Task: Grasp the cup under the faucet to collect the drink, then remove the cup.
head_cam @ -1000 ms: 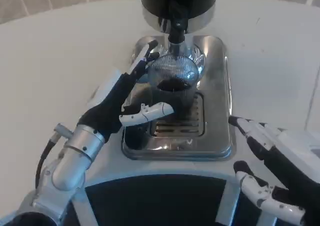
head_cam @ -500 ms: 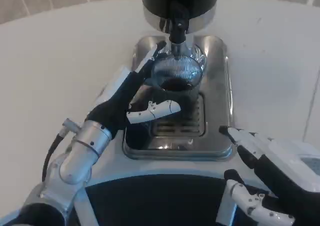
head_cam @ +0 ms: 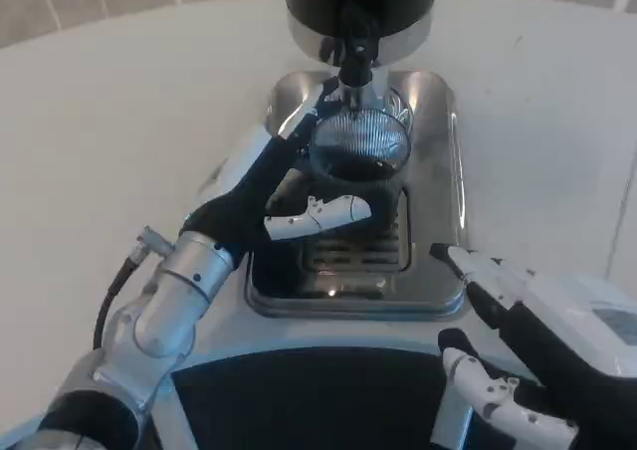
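My left robot hand [head_cam: 267, 203] is still open around the cup [head_cam: 356, 163] standing on the drip tray [head_cam: 443, 181] under the faucet [head_cam: 353, 62], my right robot hand [head_cam: 528, 360] waits open, and a tilted lift could spill the dark drink.

You are working over a white table [head_cam: 119, 121] with a plain, matte surface. A polished steel drip tray [head_cam: 433, 171] rests directly on it, near the centre of your view, with a slotted grille [head_cam: 383, 251] set into its front half. The dispenser's black and chrome body [head_cam: 358, 7] stands at the tray's far end; you cannot tell where its base meets the table.
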